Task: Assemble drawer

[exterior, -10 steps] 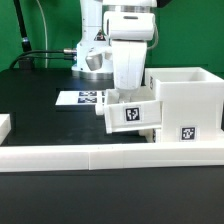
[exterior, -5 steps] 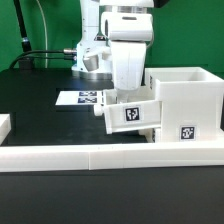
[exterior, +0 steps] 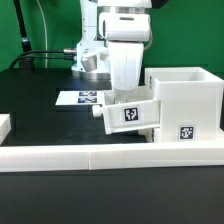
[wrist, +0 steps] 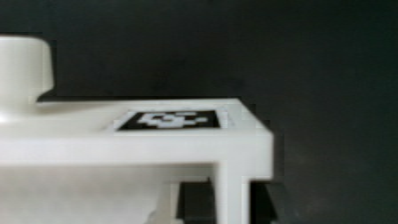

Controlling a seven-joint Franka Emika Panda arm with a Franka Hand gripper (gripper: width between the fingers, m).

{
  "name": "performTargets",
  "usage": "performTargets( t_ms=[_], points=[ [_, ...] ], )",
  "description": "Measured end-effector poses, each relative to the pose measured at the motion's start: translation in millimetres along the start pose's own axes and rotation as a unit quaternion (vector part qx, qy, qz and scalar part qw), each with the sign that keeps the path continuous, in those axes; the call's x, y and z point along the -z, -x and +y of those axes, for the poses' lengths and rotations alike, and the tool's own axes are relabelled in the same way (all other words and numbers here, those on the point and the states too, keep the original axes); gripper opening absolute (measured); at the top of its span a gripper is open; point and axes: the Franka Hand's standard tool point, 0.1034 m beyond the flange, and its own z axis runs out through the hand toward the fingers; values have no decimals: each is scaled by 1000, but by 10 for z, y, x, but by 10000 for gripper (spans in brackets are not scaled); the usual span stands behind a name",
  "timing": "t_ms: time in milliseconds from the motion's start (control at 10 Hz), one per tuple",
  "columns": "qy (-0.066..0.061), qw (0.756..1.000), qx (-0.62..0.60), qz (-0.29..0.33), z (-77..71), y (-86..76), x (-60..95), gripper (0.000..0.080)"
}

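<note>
The tall white housing stands at the exterior view's right, with a tag on its front. A small white tray with a tag is held slightly tilted against the housing's left side, its right end at the housing. My gripper comes down from above and is shut on the tray's wall. In the wrist view the tray shows its tag and round knob. The black fingertips clamp a thin white wall, with the gripper centred on it. No second tray can be made out.
A long low white wall runs across the front of the table. The marker board lies flat behind the tray. A small white piece sits at the exterior view's left edge. Cables run at the back left.
The gripper and the tray have shifted very slightly away from the housing. Nothing else has moved.
</note>
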Motion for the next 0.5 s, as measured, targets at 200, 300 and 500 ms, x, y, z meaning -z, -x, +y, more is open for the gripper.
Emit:
performTargets(
  t_ms=[200,300,500],
  points=[
    [-1,1000,-4,0,0,-35,2,45],
    [0,1000,-12,0,3,-47,4,45],
    [-5,1000,-15,-2,10,-46,8,45]
  ],
)
